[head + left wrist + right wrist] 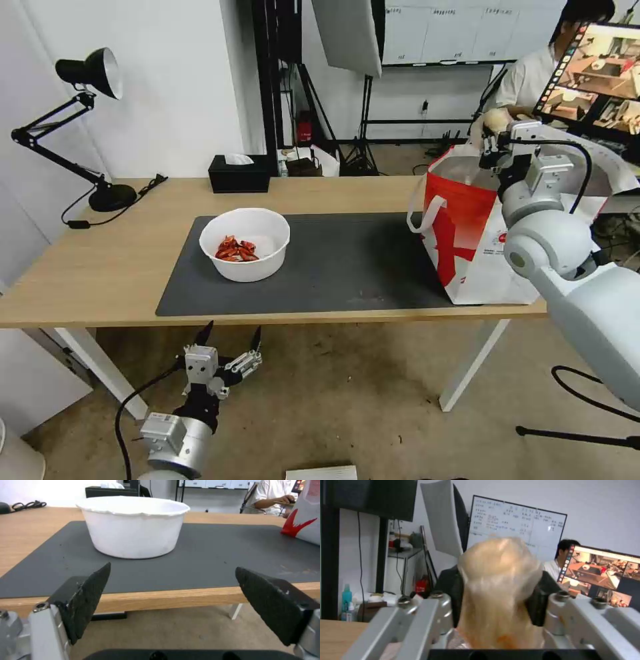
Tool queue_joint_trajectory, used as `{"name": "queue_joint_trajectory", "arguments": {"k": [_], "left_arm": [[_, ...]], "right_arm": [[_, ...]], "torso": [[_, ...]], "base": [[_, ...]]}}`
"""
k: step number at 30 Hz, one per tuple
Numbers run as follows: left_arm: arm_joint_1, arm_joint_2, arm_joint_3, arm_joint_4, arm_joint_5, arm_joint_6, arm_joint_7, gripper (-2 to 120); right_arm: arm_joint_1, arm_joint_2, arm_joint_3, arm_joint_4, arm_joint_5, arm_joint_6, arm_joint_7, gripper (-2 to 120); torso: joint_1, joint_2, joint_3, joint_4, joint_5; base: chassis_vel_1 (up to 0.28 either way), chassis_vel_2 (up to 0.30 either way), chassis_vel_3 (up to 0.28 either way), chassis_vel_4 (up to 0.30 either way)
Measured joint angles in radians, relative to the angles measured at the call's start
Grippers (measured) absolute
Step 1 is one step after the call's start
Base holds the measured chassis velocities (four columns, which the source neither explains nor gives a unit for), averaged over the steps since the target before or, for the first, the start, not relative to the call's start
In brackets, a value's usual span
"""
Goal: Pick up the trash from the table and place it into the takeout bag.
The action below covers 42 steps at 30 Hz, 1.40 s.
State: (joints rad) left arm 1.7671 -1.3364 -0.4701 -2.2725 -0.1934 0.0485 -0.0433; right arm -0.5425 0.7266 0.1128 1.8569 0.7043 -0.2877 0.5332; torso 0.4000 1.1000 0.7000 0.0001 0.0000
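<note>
On your worktop (pixel 100 267), the takeout bag (pixel 467 240) stands at 3 o'clock on the mat, mouth up. Your right hand (pixel 490 133) hangs directly over that mouth, opening around the wrapped onion-like lump (pixel 498 580). Your left hand (pixel 230 337), released, waits in front of the near edge at 6 o'clock from the white bowl (pixel 245 243).

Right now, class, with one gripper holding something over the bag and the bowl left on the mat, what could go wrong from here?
1. The right gripper holds the tan wrapped lump near the takeout bag's rim; released off-centre, it may fall outside.
2. The bag stands near the table's front edge; a nudge could tip it.
3. The white bowl holds red scraps; the open left gripper, waiting in front of the table edge, could spill them by tilting it.
</note>
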Motion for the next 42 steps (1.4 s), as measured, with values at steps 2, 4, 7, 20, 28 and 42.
{"name": "queue_joint_trajectory", "arguments": {"k": [2, 4, 7, 20, 28, 42], "left_arm": [[0.0, 0.0, 0.002, 0.0, 0.001, 0.0, 0.0, 100], [0.0, 0.0, 0.002, -0.001, 0.001, 0.0, 0.0, 100], [0.0, 0.0, 0.003, -0.001, 0.003, 0.0, 0.0, 100], [0.001, -0.007, 0.01, -0.004, 0.014, 0.001, 0.0, 100], [0.0, -0.008, 0.009, -0.006, 0.014, 0.001, 0.0, 100], [-0.002, -0.014, 0.007, -0.007, 0.013, 0.001, 0.0, 100]], "right_arm": [[-0.01, -0.001, 0.005, 0.003, 0.002, -0.002, 0.002, 55], [-0.018, -0.003, 0.01, 0.007, 0.005, -0.004, 0.002, 60], [-0.03, -0.006, 0.015, 0.012, 0.007, -0.005, 0.002, 70], [-0.058, -0.013, 0.024, 0.034, 0.038, -0.02, 0.002, 100], [-0.073, -0.016, 0.036, 0.058, 0.05, -0.018, -0.002, 100], [-0.279, -0.055, 0.147, 0.251, 0.186, 0.069, -0.103, 100]], "torso": [[0.0, 0.0, 0.0, 0.0, 0.0], [0.0, 0.0, 0.0, -0.0001, 0.0], [0.0, 0.0, 0.0, -0.0001, 0.0], [0.0, 0.0, 0.0, -0.0001, 0.0], [0.0, 0.0, 0.0, -0.0001, 0.0], [0.0, 0.0, 0.0, -0.0001, 0.0]], "base": [[0.0, 0.0, 0.0, 0.0], [0.0, 0.0, 0.0, 0.0], [0.0, 0.0, 0.0, 0.0], [0.0, 0.0, 0.0, 0.0], [0.0, 0.0, 0.0, 0.0], [0.0, 0.0, 0.0, 0.0]]}}
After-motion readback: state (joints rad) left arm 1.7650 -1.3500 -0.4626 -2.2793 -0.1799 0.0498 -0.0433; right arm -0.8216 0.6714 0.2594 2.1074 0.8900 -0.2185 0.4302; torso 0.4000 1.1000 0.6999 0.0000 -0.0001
